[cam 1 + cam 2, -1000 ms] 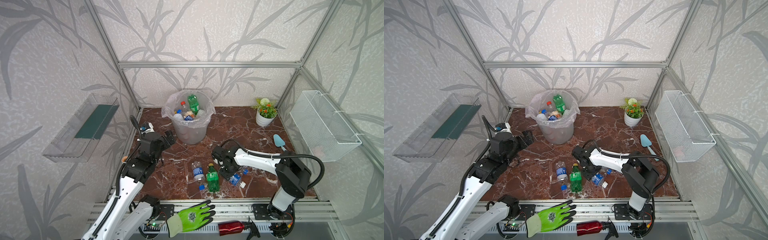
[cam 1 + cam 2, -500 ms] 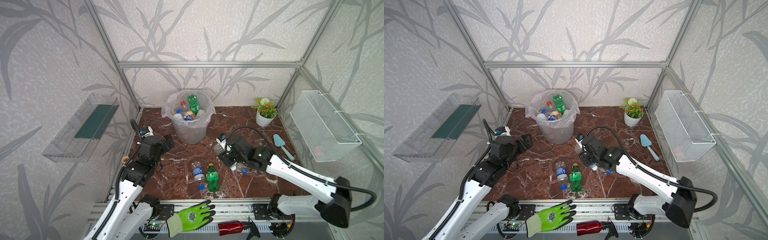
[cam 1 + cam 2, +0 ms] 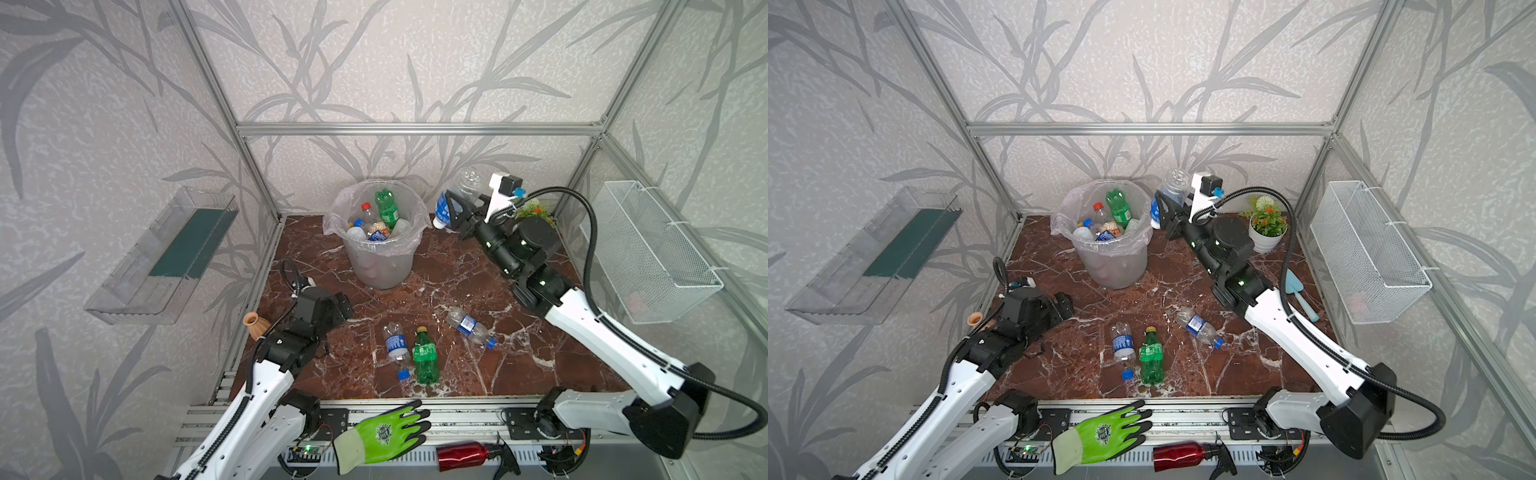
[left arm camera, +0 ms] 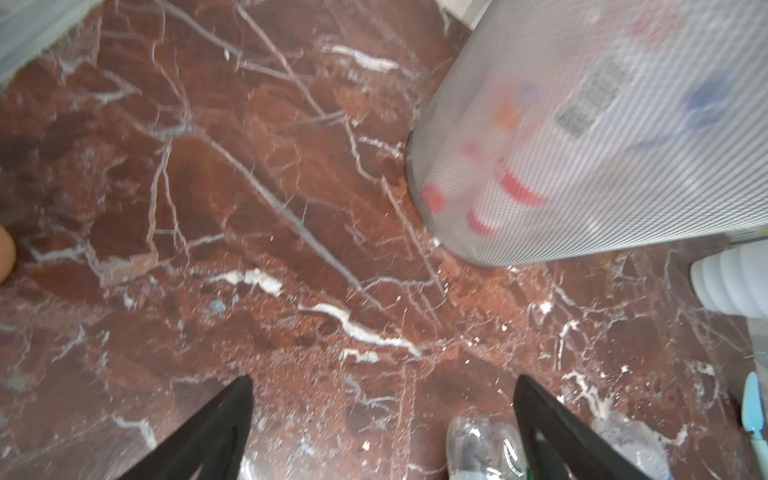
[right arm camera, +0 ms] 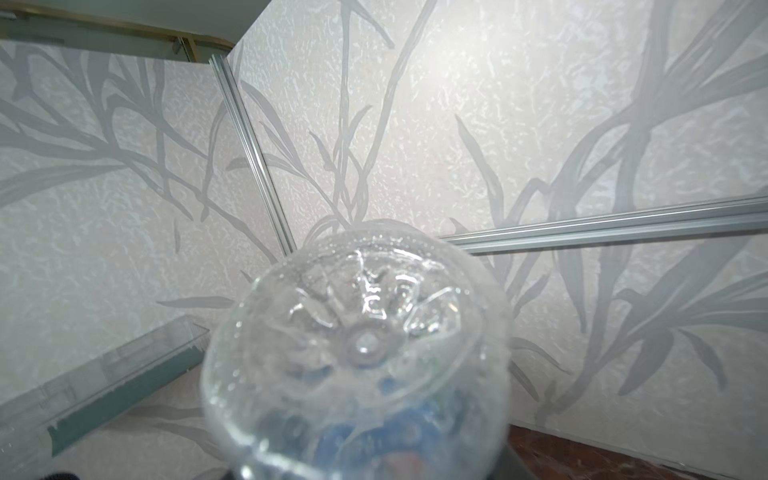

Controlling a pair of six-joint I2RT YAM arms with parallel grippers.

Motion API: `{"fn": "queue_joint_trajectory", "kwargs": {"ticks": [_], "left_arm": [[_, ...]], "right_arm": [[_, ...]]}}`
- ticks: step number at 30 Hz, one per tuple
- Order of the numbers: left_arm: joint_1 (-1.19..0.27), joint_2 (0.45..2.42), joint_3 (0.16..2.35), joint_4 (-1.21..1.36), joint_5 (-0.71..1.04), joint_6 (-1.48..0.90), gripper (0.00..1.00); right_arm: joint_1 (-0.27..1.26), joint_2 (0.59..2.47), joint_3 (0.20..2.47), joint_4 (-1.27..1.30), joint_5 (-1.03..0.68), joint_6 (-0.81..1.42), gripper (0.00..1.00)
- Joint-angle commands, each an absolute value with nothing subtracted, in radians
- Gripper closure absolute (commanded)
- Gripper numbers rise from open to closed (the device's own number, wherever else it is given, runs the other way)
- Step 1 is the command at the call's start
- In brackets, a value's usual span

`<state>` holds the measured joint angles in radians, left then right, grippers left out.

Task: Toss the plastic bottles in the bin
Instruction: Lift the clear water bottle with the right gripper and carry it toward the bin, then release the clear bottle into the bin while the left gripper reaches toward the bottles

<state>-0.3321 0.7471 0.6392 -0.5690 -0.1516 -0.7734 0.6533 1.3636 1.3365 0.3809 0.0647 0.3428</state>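
I reach high toward the back wall, right claw (image 3: 453, 212) pinching a clear bottle (image 3: 468, 183) beside the bin (image 3: 386, 270) rim; left claw (image 4: 382, 380) spread, low over the floor; the bottle's base hides my right fingertips.

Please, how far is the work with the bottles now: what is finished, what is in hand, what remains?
Done: several plastic bottles, one green, lie inside the round grey plastic bin. In hand: the right gripper holds a clear blue-labelled bottle raised beside the bin's rim. Remaining: three bottles on the red marble floor, two clear blue-labelled ones and one green with a yellow cap. The left gripper is open and empty.
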Motion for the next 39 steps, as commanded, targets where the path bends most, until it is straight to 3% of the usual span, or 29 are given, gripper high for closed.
{"fn": "queue_joint_trajectory", "kwargs": {"ticks": [1,4,8,10,14,20,24,39], "left_arm": [[-0.342,0.726,0.628,-0.577,-0.147,-0.813,0.03],[-0.350,0.731,0.627,-0.582,-0.150,-0.815,0.03],[-0.359,0.741,0.636,-0.594,-0.153,-0.814,0.03],[-0.366,0.741,0.646,-0.607,-0.153,-0.810,0.03],[-0.407,0.725,0.657,-0.639,-0.182,-0.821,0.03],[-0.561,0.731,0.652,-0.641,-0.226,-0.906,0.03],[-0.608,0.813,0.651,-0.601,-0.146,-0.940,0.04],[-0.751,1.106,0.699,-0.429,0.005,-0.990,0.06]], "right_arm": [[0.658,1.528,1.510,0.401,-0.044,0.487,0.53],[0.690,1.740,1.749,0.186,-0.091,0.495,0.46],[0.703,1.972,2.063,-0.117,-0.141,0.447,0.26],[0.703,2.032,2.212,-0.251,-0.114,0.384,0.12],[0.702,2.017,2.300,-0.374,-0.016,0.288,0.03],[0.672,1.777,1.959,-0.235,0.041,0.278,0.03],[0.639,1.600,1.687,-0.151,0.065,0.294,0.03],[0.406,1.084,0.879,-0.205,0.112,0.399,0.03]]}}
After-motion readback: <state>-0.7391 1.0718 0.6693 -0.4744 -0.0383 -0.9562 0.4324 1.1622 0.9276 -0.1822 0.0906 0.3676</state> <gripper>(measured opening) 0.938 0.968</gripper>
